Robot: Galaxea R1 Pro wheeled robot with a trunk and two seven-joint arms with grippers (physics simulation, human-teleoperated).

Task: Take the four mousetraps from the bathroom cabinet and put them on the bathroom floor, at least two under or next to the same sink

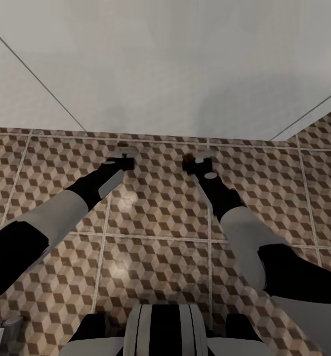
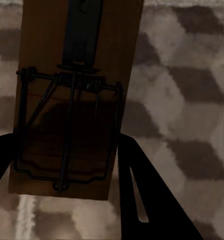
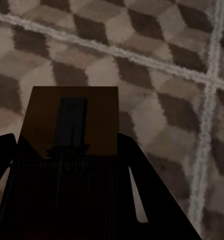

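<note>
Both arms reach forward over the bathroom floor (image 1: 155, 232) of brown and cream cube tiles. In the left wrist view, a brown wooden mousetrap (image 2: 76, 75) with a dark wire spring sits between the dark fingers, my left gripper (image 2: 66, 180) shut on it. The right wrist view has a second mousetrap (image 3: 74, 120) held the same way in my right gripper (image 3: 71, 200), a short way above the tiles. In the head view, the left gripper (image 1: 124, 159) and right gripper (image 1: 197, 164) hang side by side near the cabinet's foot. The bathroom sink is out of view.
A white cabinet front rises just beyond the grippers. My trunk (image 1: 165, 331) fills the lower middle. A pale object with a grey part (image 1: 5, 329) sits at the lower left corner. Open tiled floor lies between and beside the arms.
</note>
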